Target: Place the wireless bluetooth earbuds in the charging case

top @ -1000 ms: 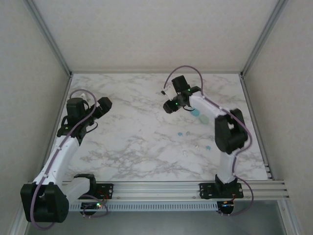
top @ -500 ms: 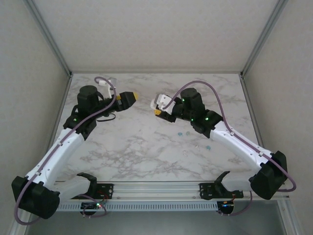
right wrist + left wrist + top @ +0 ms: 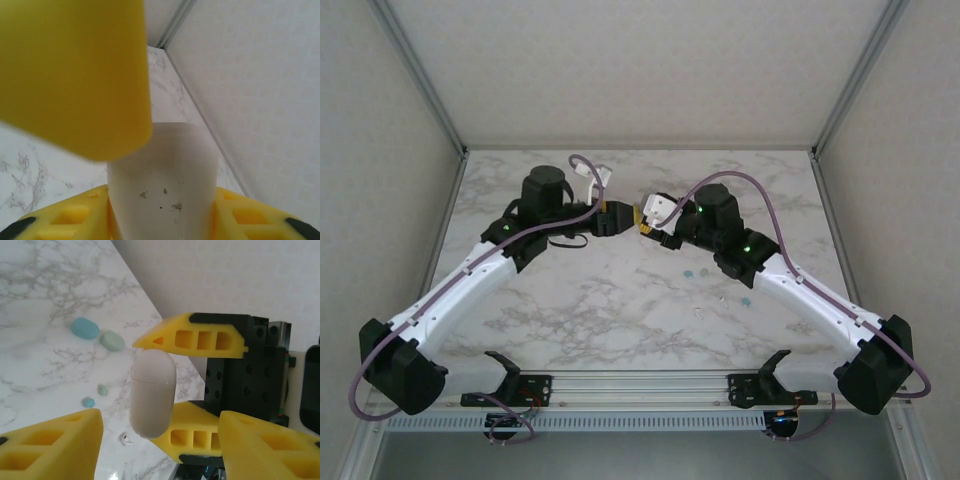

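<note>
The right claw (image 3: 643,217) was clamped on a pale whitish, pill-shaped plastic capsule (image 3: 152,400), the charging case. One yellow finger pressed its rounded top end and the other its lower end, holding it clear of the white marbled surface (image 3: 40,285). The left claw (image 3: 616,212) met it tip to tip, its yellow fingers (image 3: 50,445) standing apart on either side of the capsule with a gap showing on each side. In the left wrist view, a small rounded turquoise-blue plastic object lay on the surface beyond the capsule, a paler mint-green one (image 3: 112,340) just beside it. Two tiny teal-blue plastic wireless bluetooth earbuds (image 3: 88,402) lay apart from them, nearer the capsule. A tiny white earbud-shaped piece (image 3: 126,440) lay by the capsule's lower end.
</note>
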Robot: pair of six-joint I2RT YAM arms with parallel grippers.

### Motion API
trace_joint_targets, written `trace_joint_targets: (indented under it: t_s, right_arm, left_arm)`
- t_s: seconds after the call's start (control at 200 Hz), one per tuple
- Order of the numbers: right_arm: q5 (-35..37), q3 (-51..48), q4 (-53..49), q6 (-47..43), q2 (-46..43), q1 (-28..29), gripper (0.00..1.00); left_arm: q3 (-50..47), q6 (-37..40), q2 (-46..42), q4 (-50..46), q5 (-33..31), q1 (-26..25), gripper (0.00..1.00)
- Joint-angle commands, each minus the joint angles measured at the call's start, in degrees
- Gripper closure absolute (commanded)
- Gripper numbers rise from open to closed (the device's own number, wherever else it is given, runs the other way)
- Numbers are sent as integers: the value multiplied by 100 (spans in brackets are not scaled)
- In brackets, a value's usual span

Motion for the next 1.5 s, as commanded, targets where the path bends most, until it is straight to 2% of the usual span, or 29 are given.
trace_joint_targets:
  t_s: [0.0, 0.375, 0.771, 0.991, 1.066, 1.191, 1.261, 1.372, 1.417, 1.492]
  right_arm:
    - [67, -87, 318, -65, -139, 46, 63]
    - [-39, -88, 480, 10, -88, 45, 63]
    - [-218, -35, 412, -15, -99, 44, 63]
    - [-207, -10, 366, -65, -83, 47, 63]
    - [-208, -8, 350, -76, -97, 40, 61]
    - [-107, -17, 294, 8, -177, 47, 51]
    - [14, -4, 225, 312, -339, 47, 39]
    - [85, 196, -96, 1581, -655, -88, 27]
    - [-111, 347, -379, 2313, -729, -287, 25]
    - [-915, 655, -858, 3381, -734, -770, 25]
  left_arm:
    - [304, 124, 120, -151, 41, -108, 41]
    - [445, 291, 302, -355, 30, -190, 59]
    - [553, 292, 505, -372, 26, -208, 63]
    - [588, 335, 573, -429, 75, -208, 74]
    - [579, 361, 563, -439, 71, -208, 79]
    - [539, 488, 436, -418, -134, -208, 86]
    - [460, 580, 272, -276, -299, -209, 88]
    - [171, 859, -127, 177, -637, -203, 91]
    - [-82, 1032, -348, 626, -740, -207, 92]
    - [-701, 1408, -722, 1672, -726, -208, 92]
